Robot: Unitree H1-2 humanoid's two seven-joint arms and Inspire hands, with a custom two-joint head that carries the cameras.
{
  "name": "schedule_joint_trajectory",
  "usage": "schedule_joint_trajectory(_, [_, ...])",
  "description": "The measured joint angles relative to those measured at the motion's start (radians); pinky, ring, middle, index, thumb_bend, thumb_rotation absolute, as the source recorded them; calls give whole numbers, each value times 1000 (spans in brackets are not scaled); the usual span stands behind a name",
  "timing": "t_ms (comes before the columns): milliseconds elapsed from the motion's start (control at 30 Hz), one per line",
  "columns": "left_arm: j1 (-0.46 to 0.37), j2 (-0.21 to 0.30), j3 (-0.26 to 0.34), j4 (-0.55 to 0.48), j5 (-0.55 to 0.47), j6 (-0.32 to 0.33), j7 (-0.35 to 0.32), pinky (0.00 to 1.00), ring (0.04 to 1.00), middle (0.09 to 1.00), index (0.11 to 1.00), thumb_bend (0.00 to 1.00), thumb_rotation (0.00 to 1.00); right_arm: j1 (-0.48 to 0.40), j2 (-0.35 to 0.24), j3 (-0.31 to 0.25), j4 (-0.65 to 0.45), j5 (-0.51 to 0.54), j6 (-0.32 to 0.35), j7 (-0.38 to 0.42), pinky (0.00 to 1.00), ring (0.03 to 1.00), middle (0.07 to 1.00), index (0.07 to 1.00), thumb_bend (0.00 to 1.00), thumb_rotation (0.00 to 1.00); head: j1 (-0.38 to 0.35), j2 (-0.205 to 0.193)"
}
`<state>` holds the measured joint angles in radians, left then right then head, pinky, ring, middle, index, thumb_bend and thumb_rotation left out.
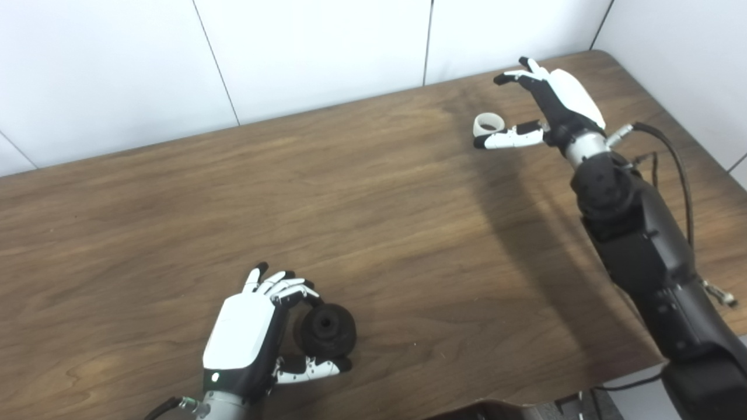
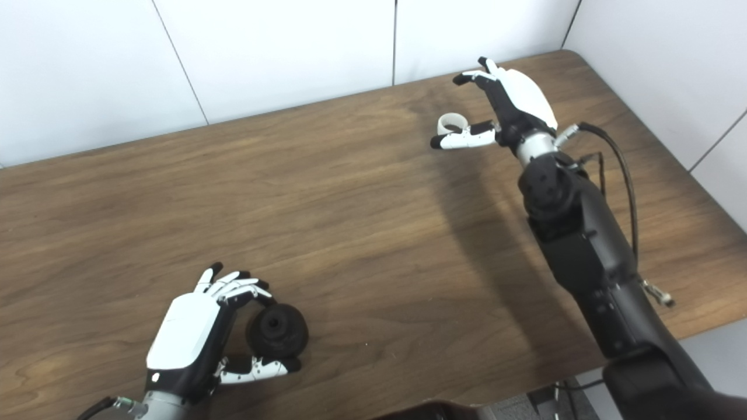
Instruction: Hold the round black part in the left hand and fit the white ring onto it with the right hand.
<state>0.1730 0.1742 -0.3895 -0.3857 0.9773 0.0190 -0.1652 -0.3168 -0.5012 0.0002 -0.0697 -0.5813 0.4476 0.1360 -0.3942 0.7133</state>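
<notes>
The round black part (image 1: pixel 327 329) rests on the wooden table (image 1: pixel 373 233) near its front left. My left hand (image 1: pixel 248 338) wraps it: the fingers (image 1: pixel 292 290) curl over its top-left edge and the thumb lies along its lower edge. The white ring (image 1: pixel 489 123) lies on the table at the far right. My right hand (image 1: pixel 545 108) is open around it. Its thumb lies just in front of the ring, touching or nearly touching, and its fingers are spread above and behind it. The same scene shows in the right eye view, with the ring (image 2: pixel 453 123) and the part (image 2: pixel 279 331).
The table's right edge and rounded far-right corner (image 1: pixel 607 55) are close to my right hand. White wall panels (image 1: pixel 321 52) stand right behind the table. A cable (image 1: pixel 677 169) loops off my right forearm.
</notes>
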Motion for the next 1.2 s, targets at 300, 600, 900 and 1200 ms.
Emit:
schedule_joint_trajectory(300, [6,5,3,0,-2,-6,7,1000,863,767,484,521,55,-76,6,8,127,-6,20,23,912,1000,1000,798,812,302,-3,-9])
schedule_joint_trajectory(600, [10,5,4,1,-3,-12,10,1000,859,766,483,521,55,-126,11,13,221,-55,20,65,945,1000,1000,776,805,271,-3,-12])
schedule_joint_trajectory(900, [12,5,8,1,-3,-16,9,1000,861,768,484,521,55,-140,13,35,267,-87,20,98,951,1000,1000,741,799,239,0,-12])
schedule_joint_trajectory(1200, [12,4,8,0,-3,-17,7,1000,859,767,484,521,54,-145,12,49,287,-97,20,116,966,1000,1000,720,787,266,0,-11])
